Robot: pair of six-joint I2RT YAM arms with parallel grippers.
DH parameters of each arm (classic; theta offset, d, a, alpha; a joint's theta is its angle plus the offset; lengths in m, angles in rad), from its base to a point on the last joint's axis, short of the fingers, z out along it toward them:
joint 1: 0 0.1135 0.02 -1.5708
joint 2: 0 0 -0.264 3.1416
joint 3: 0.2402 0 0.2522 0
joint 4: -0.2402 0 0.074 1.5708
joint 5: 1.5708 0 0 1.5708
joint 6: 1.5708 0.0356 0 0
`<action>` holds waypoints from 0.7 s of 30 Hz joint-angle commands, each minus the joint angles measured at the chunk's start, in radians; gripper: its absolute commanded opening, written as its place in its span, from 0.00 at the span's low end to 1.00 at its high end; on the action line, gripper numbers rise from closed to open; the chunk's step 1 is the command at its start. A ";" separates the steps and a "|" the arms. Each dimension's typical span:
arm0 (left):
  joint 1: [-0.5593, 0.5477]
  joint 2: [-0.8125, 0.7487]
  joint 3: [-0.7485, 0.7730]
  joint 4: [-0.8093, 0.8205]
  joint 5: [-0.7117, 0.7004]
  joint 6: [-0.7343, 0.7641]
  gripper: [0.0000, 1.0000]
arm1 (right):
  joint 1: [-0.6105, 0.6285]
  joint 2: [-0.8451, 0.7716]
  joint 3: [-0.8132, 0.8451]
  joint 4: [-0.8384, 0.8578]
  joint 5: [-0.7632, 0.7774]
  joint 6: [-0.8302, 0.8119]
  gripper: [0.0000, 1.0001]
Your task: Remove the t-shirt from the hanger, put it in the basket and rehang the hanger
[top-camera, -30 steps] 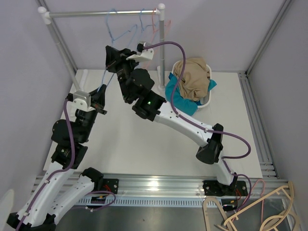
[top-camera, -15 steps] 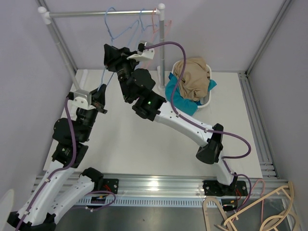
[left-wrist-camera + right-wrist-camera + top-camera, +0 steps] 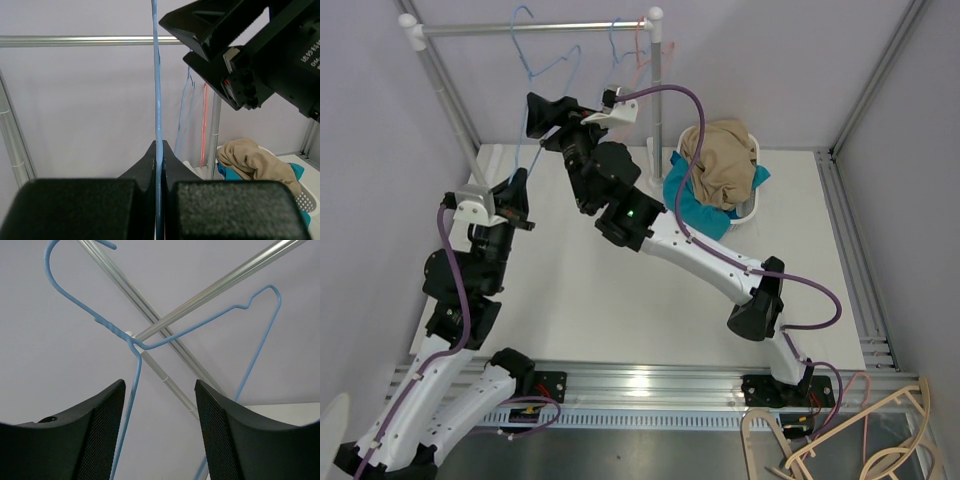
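A bare blue wire hanger hangs tilted below the rack's rail, with no cloth on it. My left gripper is shut on its lower wire; in the left wrist view the blue wire runs straight up out of the closed left gripper. My right gripper is open just under the hanger's neck. In the right wrist view the hanger sits above the right gripper, one wire passing close by the left finger. A tan t-shirt lies crumpled in the basket.
A second blue hanger and a red one hang on the rail by the right post. A teal cloth lies under the t-shirt. Wooden hangers lie off the table at the front right.
My right gripper has opened and let go of the blue hanger. The hanger and my left gripper have shifted left, the hook now higher and nearer the rail.
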State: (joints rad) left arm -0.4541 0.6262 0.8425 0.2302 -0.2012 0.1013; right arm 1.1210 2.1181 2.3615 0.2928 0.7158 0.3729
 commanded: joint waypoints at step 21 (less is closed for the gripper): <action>0.167 0.345 0.242 0.069 0.028 -0.155 0.01 | 0.051 -0.427 -0.536 0.187 0.151 -0.158 0.66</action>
State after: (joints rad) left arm -0.2958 0.9577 1.0004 0.2436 -0.1993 -0.0231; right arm 1.1717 1.8050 1.8851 0.3420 0.7742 0.2916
